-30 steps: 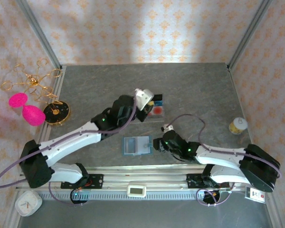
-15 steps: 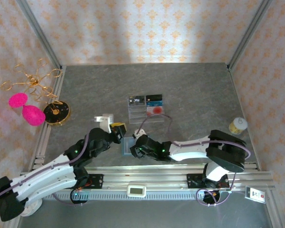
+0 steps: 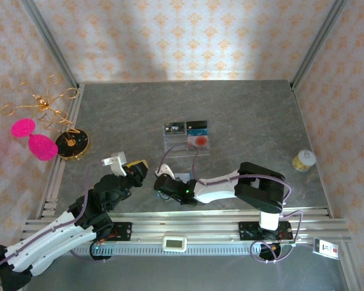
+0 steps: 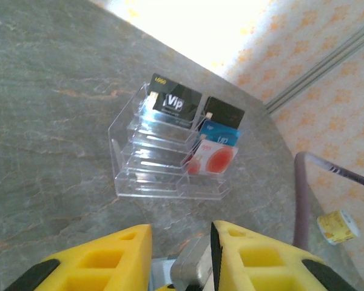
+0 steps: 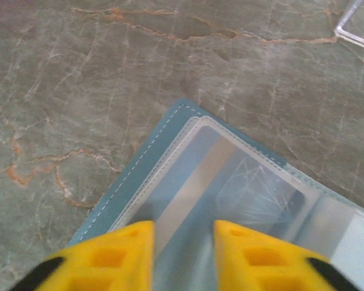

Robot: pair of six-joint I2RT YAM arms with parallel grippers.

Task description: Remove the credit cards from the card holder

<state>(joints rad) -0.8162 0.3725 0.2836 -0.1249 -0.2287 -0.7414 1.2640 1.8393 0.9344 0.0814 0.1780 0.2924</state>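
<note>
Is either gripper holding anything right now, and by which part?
Left gripper holds nothing. Right gripper sits over the card holder's clear pocket; a grip cannot be told.

Count of credit cards point(image 4: 197, 130) in the clear tray point(image 4: 147, 173): four. These are two black cards point(image 4: 177, 103), one blue card point(image 4: 220, 134) and one pale card with red print point(image 4: 215, 159).

One card holder point(image 5: 133, 170); any cards in its pockets cannot be counted.

Two robot arms: left arm point(image 3: 54, 233), right arm point(image 3: 230, 182).

Other items:
- one yellow roll point(image 3: 303, 160)
- two pink shapes point(image 3: 42, 147)
- one black-and-gold disc point(image 3: 71, 143)
- one gold wire ornament point(image 3: 39, 103)
</note>
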